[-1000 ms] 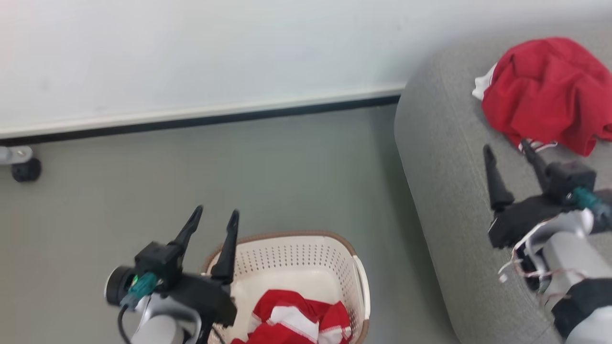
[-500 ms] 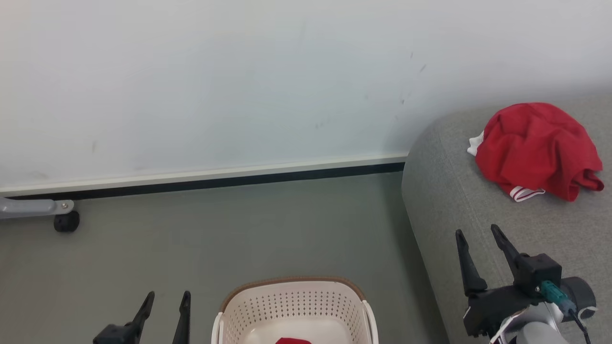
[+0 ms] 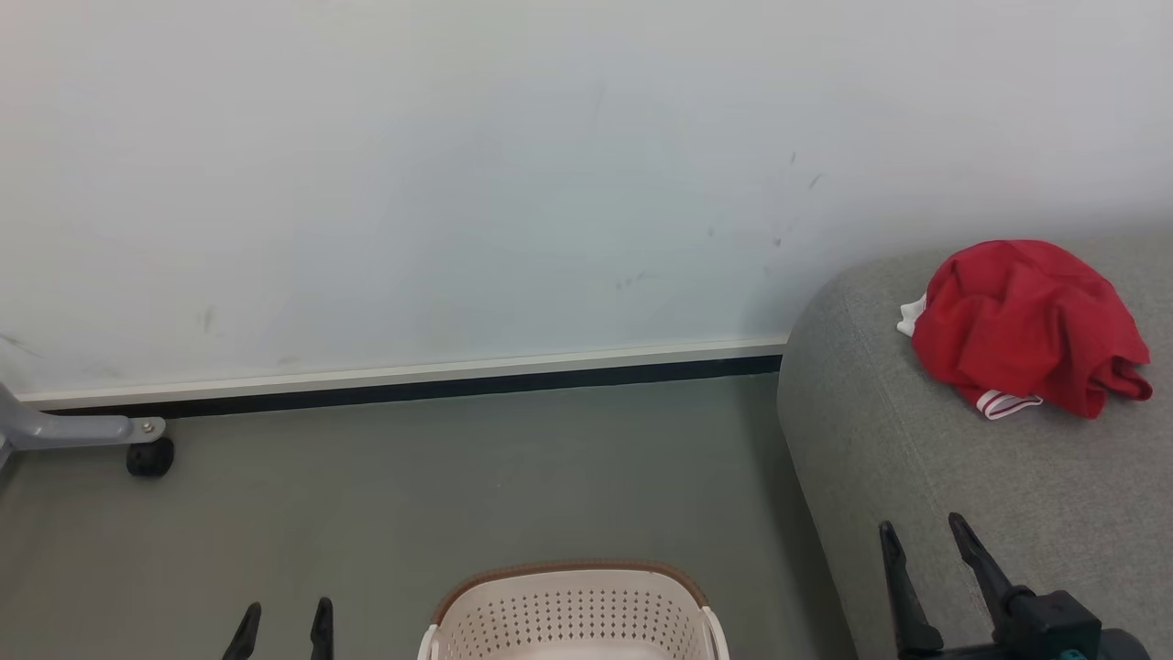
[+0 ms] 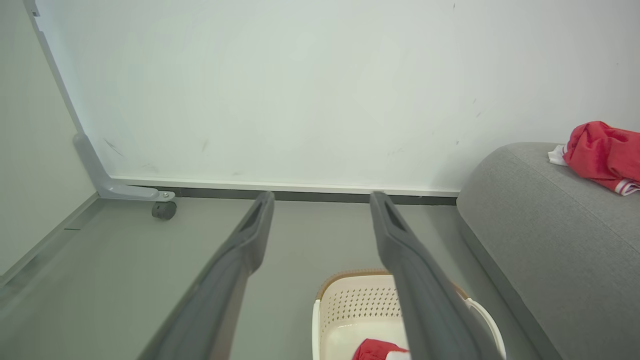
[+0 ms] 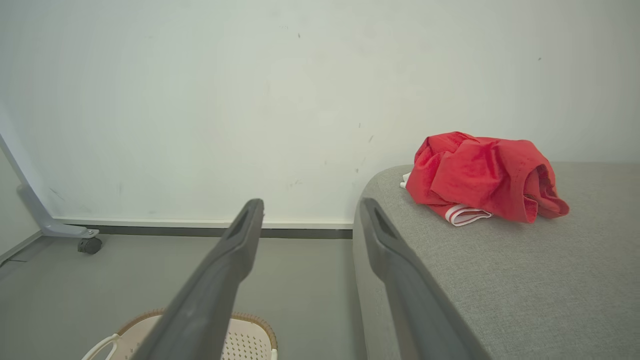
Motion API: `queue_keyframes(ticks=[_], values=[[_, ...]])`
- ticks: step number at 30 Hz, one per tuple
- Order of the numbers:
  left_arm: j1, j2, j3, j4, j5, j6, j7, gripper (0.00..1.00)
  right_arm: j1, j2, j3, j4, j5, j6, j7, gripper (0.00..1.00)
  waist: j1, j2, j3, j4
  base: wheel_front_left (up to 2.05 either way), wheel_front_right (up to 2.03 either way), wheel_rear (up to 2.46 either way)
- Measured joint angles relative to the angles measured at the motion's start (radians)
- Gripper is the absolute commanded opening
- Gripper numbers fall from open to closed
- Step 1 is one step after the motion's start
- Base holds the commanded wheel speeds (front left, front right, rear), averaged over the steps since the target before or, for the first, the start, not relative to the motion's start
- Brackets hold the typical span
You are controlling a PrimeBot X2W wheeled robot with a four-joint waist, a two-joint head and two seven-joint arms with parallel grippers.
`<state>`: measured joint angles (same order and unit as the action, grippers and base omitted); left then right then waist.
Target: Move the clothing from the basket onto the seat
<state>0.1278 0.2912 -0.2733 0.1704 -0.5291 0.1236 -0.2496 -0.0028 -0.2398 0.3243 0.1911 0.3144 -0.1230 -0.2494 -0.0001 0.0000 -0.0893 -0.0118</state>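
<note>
one garment lies on the seat, right of the basket, which holds another.

Open floor between basket and wall. Sofa blocks the right side, red garment heaped on top. Castered frame leg sits far left, by the wall.
</note>
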Motion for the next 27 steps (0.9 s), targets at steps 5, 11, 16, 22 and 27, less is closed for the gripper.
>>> queue_keyframes(ticks=[5,11,16,22,27], values=[[0.019,-0.003,0.026,-0.032,0.022,0.0,0.0,1.0,0.035,0.0,-0.024,-0.044,-0.01,0.0,0.0,1.0,0.0,0.0,0.002,-0.002,0.0,0.0,0.0],[0.026,-0.01,0.038,-0.057,0.04,0.0,0.0,1.0,0.045,0.005,-0.048,-0.082,-0.026,-0.001,0.0,1.0,0.0001,0.0,0.009,-0.006,0.0,0.0,0.0],[0.027,-0.014,0.046,-0.07,0.048,0.001,0.0,1.0,0.059,0.021,-0.062,-0.107,-0.044,-0.002,0.0,1.0,0.0,0.0,0.016,-0.007,0.0,0.0,0.0],[0.031,-0.02,0.054,-0.082,0.058,0.001,0.0,1.0,0.065,0.032,-0.089,-0.126,-0.064,-0.002,0.0,1.0,0.0,0.0001,0.025,-0.006,0.0,0.0,0.0],[0.038,-0.025,0.062,-0.092,0.066,0.001,0.0,1.0,0.074,0.04,-0.103,-0.14,-0.072,-0.002,0.0,1.0,0.0001,0.0001,0.031,-0.003,0.0,0.0,0.0]])
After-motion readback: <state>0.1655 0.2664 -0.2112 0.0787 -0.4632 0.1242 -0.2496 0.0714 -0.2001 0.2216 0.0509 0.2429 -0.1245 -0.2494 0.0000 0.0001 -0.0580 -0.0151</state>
